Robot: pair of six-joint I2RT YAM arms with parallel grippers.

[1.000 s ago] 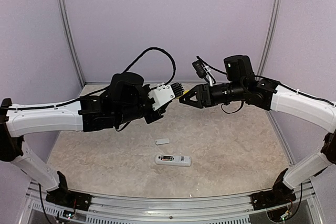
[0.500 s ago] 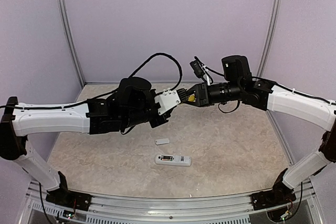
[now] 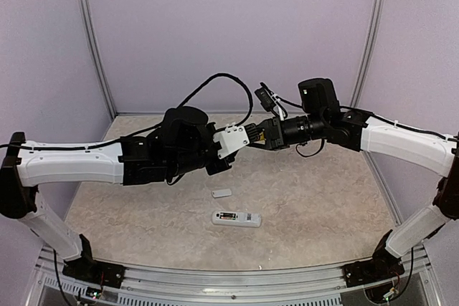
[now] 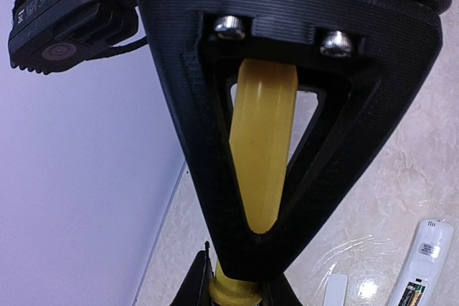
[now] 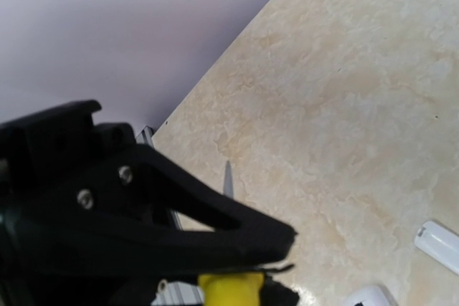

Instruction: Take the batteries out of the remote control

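Observation:
The white remote control (image 3: 236, 218) lies flat on the table at the front middle, its open bay showing a battery (image 4: 407, 293) inside. It also shows in the left wrist view (image 4: 424, 257). Both grippers meet in the air above the back of the table. My left gripper (image 3: 242, 136) is shut on the collar of a yellow-handled screwdriver (image 4: 259, 177). My right gripper (image 3: 259, 136) has its fingers around the yellow handle (image 5: 229, 288); I cannot tell whether it grips it. The screwdriver's metal tip (image 5: 228, 177) sticks out past the left gripper.
The small white cover piece (image 3: 222, 193) lies on the table just behind the remote and shows in the wrist views (image 4: 335, 290) (image 5: 439, 243). Purple walls close the back and sides. A metal rail (image 3: 215, 277) runs along the front edge.
My left arm has moved right and my right arm left, so the two grippers have come together. The yellow handle now lies between the right gripper's fingers. Remote and cover have not moved.

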